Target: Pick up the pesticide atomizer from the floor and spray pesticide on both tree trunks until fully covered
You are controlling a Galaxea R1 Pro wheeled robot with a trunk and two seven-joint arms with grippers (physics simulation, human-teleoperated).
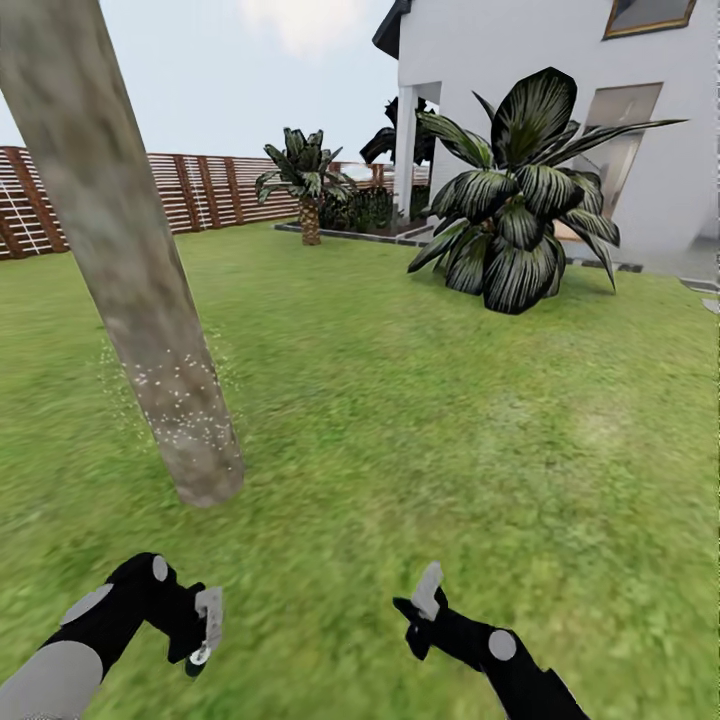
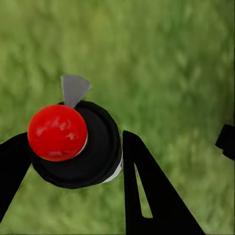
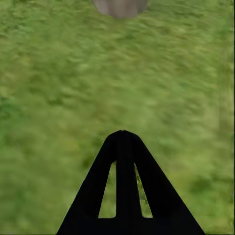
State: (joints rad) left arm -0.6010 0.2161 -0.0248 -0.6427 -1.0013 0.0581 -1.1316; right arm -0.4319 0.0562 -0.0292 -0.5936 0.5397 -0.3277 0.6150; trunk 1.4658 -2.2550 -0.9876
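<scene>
— Grass everywhere, what bounds it?
— Lawn (image 1: pixel 420 420) runs back to a brown slat fence (image 1: pixel 200 190) on the far left and a white house (image 1: pixel 560 110) on the far right. A short palm (image 1: pixel 305 185) stands by the fence, and a big striped-leaf bush (image 1: pixel 520 215) sits before the house.

— What is nearest on the left?
— One tree trunk (image 1: pixel 135 280), leaning across the left side, its base in the grass just ahead of the left arm. Whitish pesticide specks (image 1: pixel 180 395) dot its lower part.

— And the hands?
— Left hand (image 1: pixel 203 630) is low at the near left, clamped on the pesticide atomizer (image 2: pixel 73 144), black body with a red top. Right hand (image 3: pixel 123 139) is near the middle, fingers pressed together on nothing, over bare grass.

— Open room?
— Wide clear lawn from the trunk rightward to the bush.
</scene>
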